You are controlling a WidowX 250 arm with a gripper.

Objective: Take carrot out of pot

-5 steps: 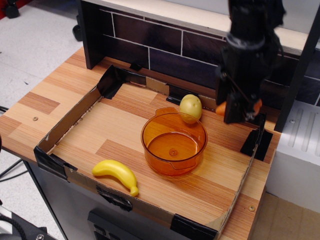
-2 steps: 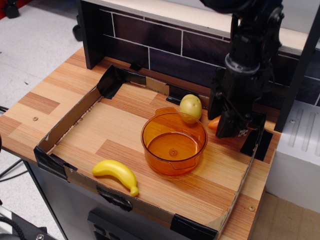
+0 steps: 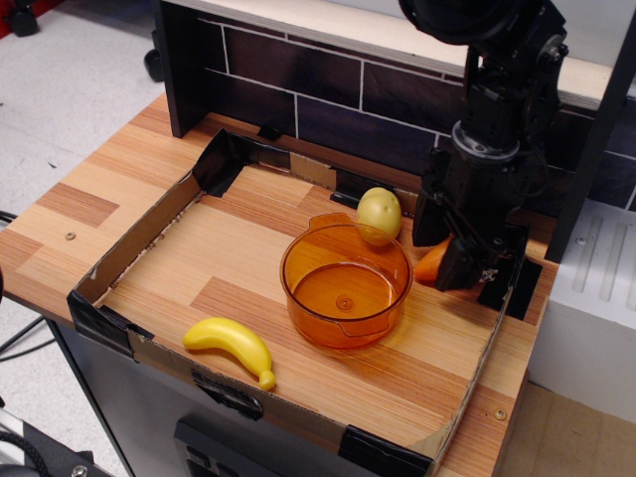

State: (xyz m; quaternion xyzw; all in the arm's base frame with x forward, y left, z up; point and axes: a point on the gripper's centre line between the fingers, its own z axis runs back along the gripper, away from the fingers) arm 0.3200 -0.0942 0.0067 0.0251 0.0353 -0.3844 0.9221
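Note:
The translucent orange pot sits in the middle of the wooden tray, with nothing inside it. My black gripper is to the right of the pot, low over the wood near the tray's right wall. It is shut on the orange carrot, whose tapered end sticks out to the left between the fingers, close above or touching the wood. The rest of the carrot is hidden by the fingers.
A yellow-green ball rests against the pot's far rim. A yellow banana lies at the tray's front edge. A low cardboard wall with black tape corners rings the tray. A dark tiled backboard stands behind.
My gripper has come down with the carrot, from above the tray's right side to just over the wood beside the pot. The pot, ball and banana have not moved.

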